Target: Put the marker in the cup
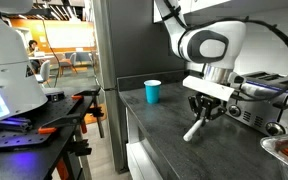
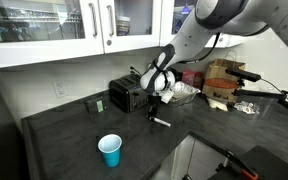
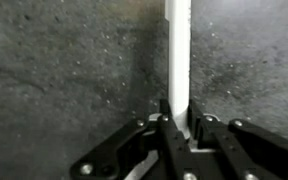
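The marker (image 1: 195,129) is a slim white pen. One end is clear of the dark counter and the other end is up in my gripper (image 1: 206,111), so it slants. In the wrist view the marker (image 3: 177,55) runs up from between my fingers (image 3: 177,118), which are shut on it. In an exterior view the marker (image 2: 160,121) lies below my gripper (image 2: 155,108). The blue cup (image 1: 152,92) with a white rim stands upright on the counter well away from my gripper; it also shows near the counter's front edge in an exterior view (image 2: 110,151).
A black toaster (image 2: 126,96) stands at the back of the counter just beside my gripper, also seen in an exterior view (image 1: 256,100). A small dark box (image 2: 94,104) sits near the wall. A tray (image 1: 287,150) lies at the counter's corner.
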